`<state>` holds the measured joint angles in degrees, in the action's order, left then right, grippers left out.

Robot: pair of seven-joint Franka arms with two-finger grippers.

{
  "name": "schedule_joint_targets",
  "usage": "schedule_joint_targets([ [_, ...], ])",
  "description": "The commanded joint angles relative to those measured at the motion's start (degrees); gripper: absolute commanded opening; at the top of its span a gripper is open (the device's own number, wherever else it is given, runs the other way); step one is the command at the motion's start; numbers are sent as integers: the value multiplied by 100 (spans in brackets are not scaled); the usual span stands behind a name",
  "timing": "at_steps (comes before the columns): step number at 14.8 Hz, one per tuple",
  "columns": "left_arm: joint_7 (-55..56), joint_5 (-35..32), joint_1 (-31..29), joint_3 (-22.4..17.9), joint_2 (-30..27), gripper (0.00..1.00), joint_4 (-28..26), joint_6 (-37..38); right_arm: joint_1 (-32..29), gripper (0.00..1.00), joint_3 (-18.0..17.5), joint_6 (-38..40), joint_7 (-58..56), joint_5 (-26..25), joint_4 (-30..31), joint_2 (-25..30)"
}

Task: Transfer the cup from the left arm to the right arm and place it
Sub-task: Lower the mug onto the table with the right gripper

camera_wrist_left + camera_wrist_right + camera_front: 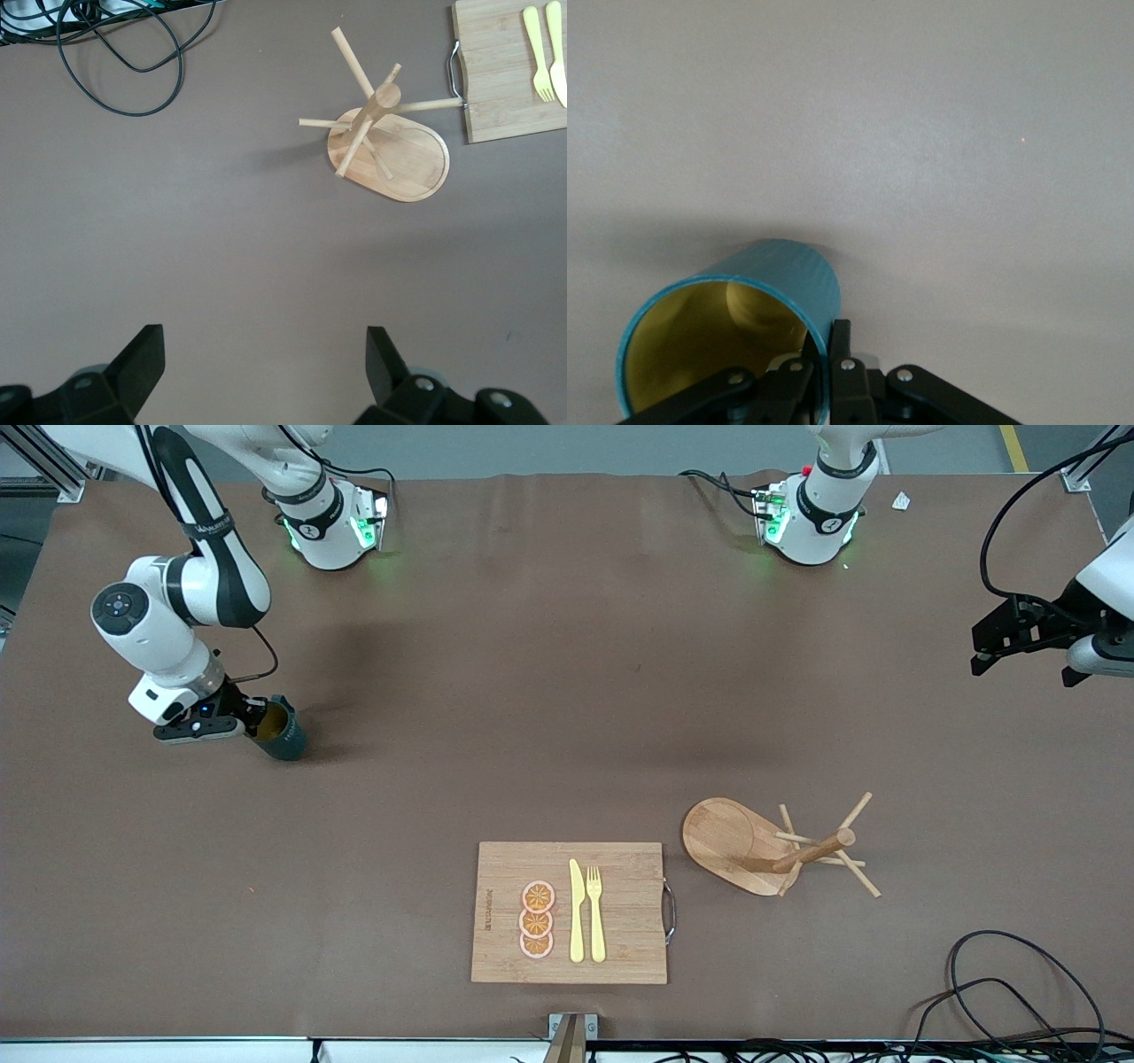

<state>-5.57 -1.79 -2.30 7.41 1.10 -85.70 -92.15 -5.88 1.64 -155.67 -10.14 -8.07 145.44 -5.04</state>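
The right hand (251,724) clenches the rim of the tilted, ribbed dark teal cup (282,731) low over the brown tabletop (532,691), well apart from the bamboo cutting board (629,921). The left hand (992,651) waits, fingers spread and empty, also well apart from the board.

The table (567,691) wears a matt brown covering, smooth and cloth-like. The cup (282,732) looks glazed: teal, finely ribbed outside, glossy yellow inside. The right gripper (232,722) pinching its rim is matt black plastic with small metal screws; the left gripper (264,372) is the same. The board (569,912) and rack (780,850) are pale wood with a satin finish. Knife (577,911) and fork (595,912) look like yellow plastic.
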Motion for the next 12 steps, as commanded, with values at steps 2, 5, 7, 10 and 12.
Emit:
schedule_joint_targets([
  [2, 126, 30, -7, 6, -127, 100, -149, 39, -387, 0, -138, -95, -365, 68, 90, -49],
  [5, 117, 30, -7, 6, -110, 100, -131, 48, -387, 0, -138, -86, -1048, 795, 81, -128],
  [7, 108, 30, -7, 6, -110, 100, -131, 109, -370, 0, -138, -34, -1733, 1533, 55, -199],
  [10, 108, 73, -16, 6, -83, 100, -122, 153, -343, 26, -138, -25, -2053, 1923, 11, -234],
  [12, 108, 100, -16, -3, -83, 100, -122, 197, -343, 73, -138, -25, -2062, 1923, 2, -252],
])
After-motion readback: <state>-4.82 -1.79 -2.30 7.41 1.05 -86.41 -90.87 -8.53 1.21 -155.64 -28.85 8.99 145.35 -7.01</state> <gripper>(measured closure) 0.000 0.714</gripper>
